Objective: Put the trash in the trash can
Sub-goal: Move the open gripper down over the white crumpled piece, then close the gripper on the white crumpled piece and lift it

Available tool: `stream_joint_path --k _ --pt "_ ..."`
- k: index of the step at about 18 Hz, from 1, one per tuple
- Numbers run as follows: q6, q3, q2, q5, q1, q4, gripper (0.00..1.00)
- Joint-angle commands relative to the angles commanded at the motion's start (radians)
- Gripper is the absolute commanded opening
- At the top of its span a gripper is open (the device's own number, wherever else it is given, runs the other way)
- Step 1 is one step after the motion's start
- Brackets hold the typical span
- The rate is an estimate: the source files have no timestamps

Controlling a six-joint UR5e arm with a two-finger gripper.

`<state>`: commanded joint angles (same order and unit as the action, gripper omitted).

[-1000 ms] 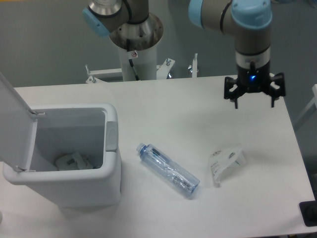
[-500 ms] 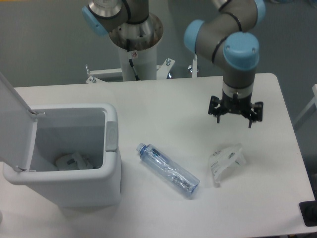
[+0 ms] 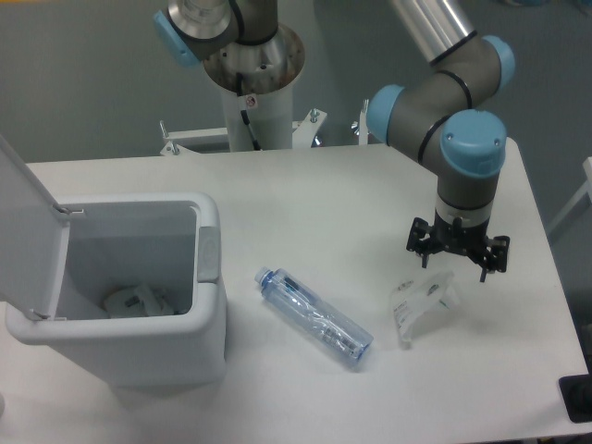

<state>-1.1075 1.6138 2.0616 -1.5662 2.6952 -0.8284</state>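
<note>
A clear blue-tinted plastic bottle [image 3: 314,317] lies on its side on the white table, neck pointing up-left. To its right lies a smaller clear plastic wrapper with a white label [image 3: 421,303]. My gripper [image 3: 458,263] hangs open just above the wrapper's upper right end, fingers spread, nothing between them. The white trash can [image 3: 139,347] stands at the left with its lid [image 3: 28,236] flipped up; a crumpled white piece [image 3: 137,301] lies inside on its floor.
The arm's base column [image 3: 252,92] stands at the table's far edge, behind the middle. A dark object [image 3: 578,398] sits at the table's front right corner. The table's right edge runs close to the gripper.
The gripper has come down and forward from the far right of the table to just above the wrapper. The bottle, wrapper and trash can have not moved.
</note>
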Motion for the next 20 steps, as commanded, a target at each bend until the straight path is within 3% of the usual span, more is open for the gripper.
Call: stream_joint_path --k 3,7,8,9,11,12,17,20 --pt "-0.018 -0.041 0.037 0.011 0.0 0.008 1.0" --pt "-0.014 0.006 0.054 0.008 -0.032 0.034 1.0" --pt "-0.008 0.009 0.052 0.006 -0.035 0.038 0.91" --pt "-0.003 0.015 0.052 0.003 -0.04 0.038 0.59" --pt "0.027 0.037 0.051 0.003 -0.043 0.046 0.17" --pt "0.038 0.037 0.048 0.003 -0.044 0.045 0.02" --pt "0.043 0.031 0.04 0.005 -0.043 0.043 0.0" --pt "0.044 0.028 0.003 0.011 -0.038 0.035 0.0"
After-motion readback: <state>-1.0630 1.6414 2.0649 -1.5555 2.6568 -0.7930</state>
